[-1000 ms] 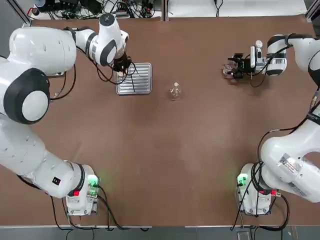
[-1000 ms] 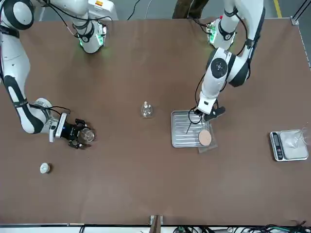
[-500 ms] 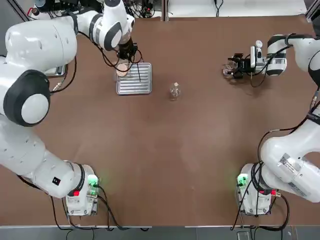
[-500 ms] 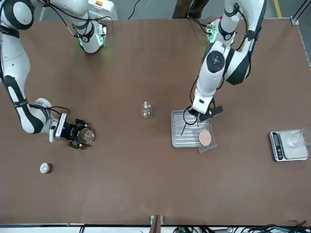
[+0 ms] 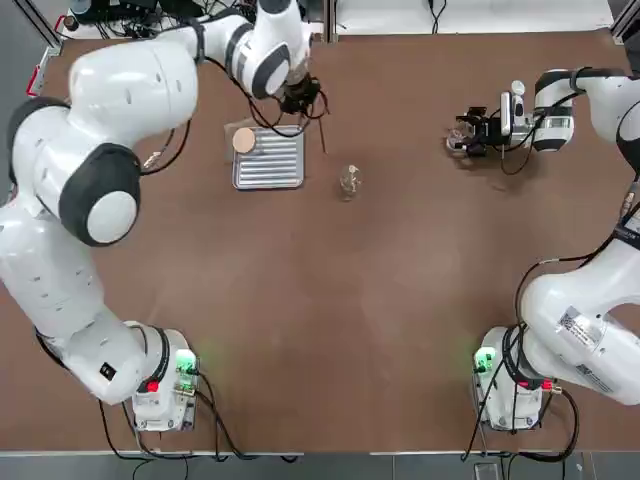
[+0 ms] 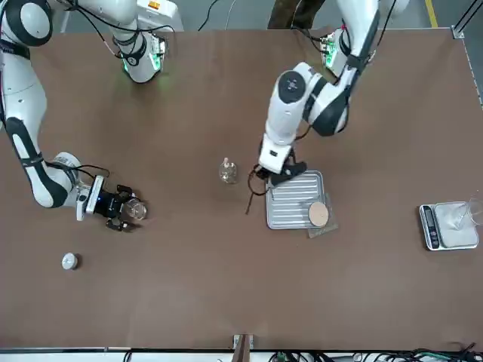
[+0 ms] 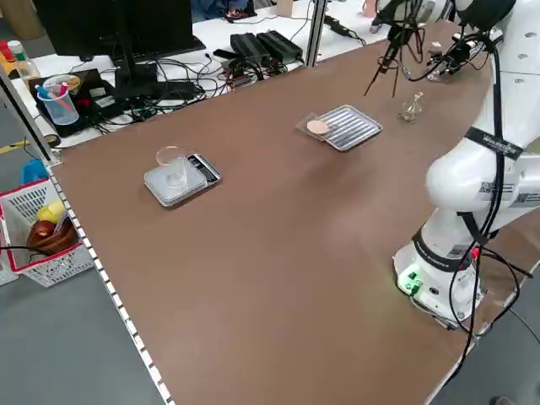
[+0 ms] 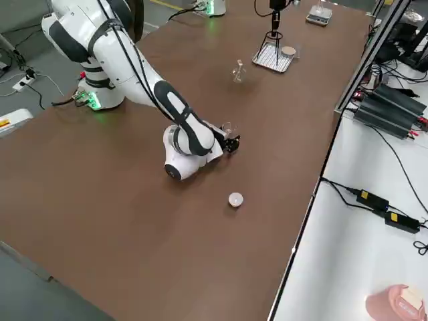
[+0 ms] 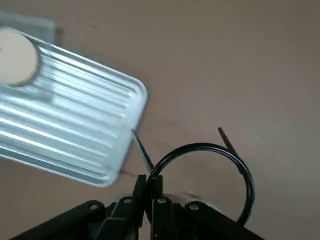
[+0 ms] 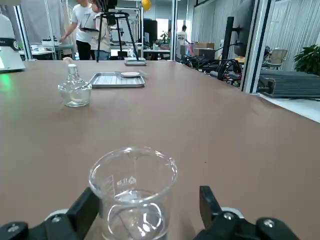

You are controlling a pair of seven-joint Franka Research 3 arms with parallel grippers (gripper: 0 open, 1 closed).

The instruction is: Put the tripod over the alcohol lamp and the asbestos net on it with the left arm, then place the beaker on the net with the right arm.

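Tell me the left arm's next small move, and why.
Probably carry the tripod sideways until its ring is over the alcohol lamp, then lower it. The left claw holds it in the air between the ribbed tray and the lamp.

Two white arms (image 5: 120, 110) here, rounded shells with dark grey joint caps, black cables looping along the forearms. Each base (image 5: 165, 385) glows green (a red spot beside it too), and both end in black grippers.
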